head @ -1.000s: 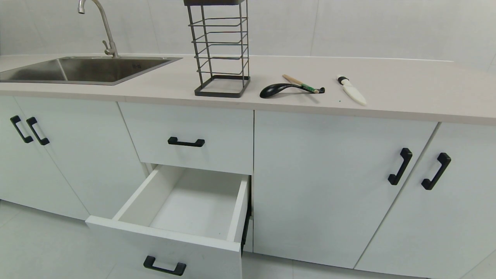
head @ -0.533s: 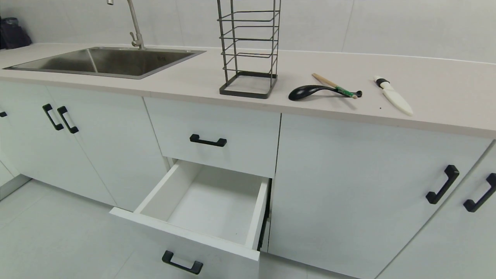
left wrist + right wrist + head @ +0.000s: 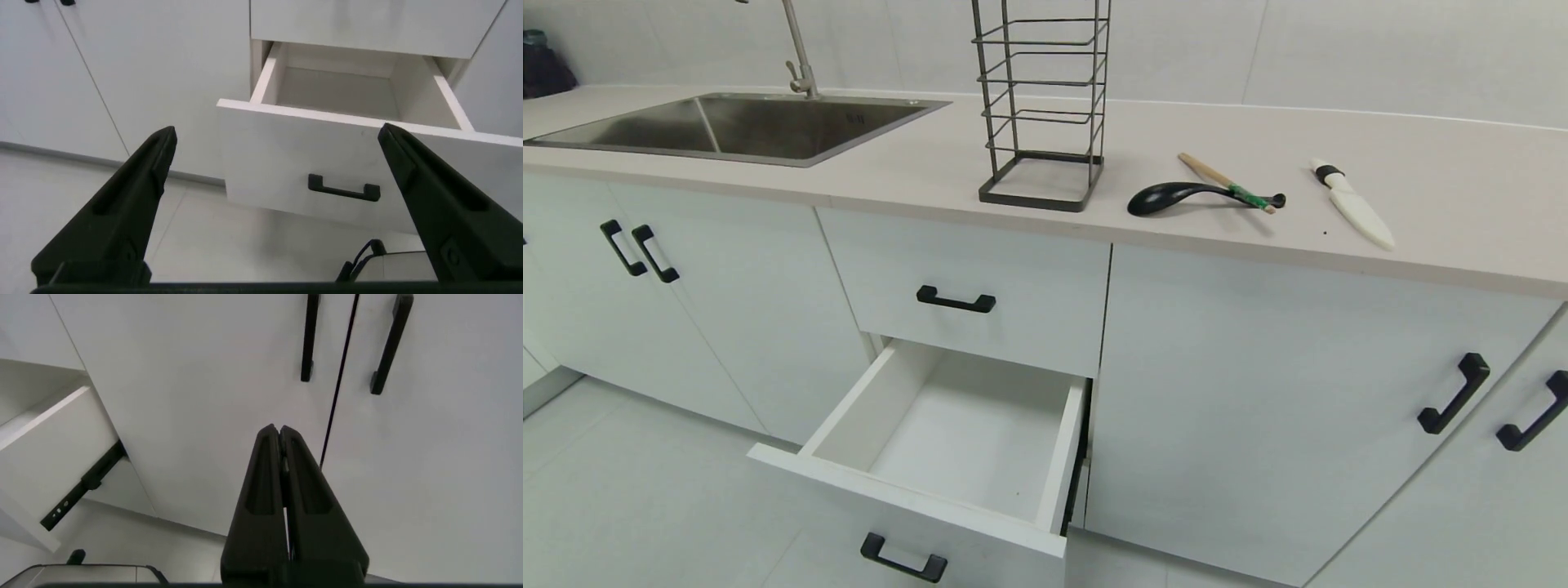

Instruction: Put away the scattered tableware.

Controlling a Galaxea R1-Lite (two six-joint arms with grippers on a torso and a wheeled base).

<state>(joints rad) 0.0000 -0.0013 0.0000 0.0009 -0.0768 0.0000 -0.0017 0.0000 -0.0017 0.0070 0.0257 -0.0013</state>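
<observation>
With the drawer (image 3: 907, 496) pulled open, the spoon (image 3: 1168, 196), chopsticks (image 3: 1217, 175) and knife (image 3: 1354, 216) lie on the worktop (image 3: 1462, 180) right of the rack (image 3: 1029, 202), the left gripper (image 3: 278, 135) hangs open and the right gripper (image 3: 282, 433) is closed, so the first pick-up appears pending and calls for raising an arm to the spoon.

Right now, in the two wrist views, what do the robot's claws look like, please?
Both are matte black with no markings visible. The left claw has two long, flat fingers that taper to blunt tips. The right claw has two slim wedge-shaped fingers with a thin seam between them.
</observation>
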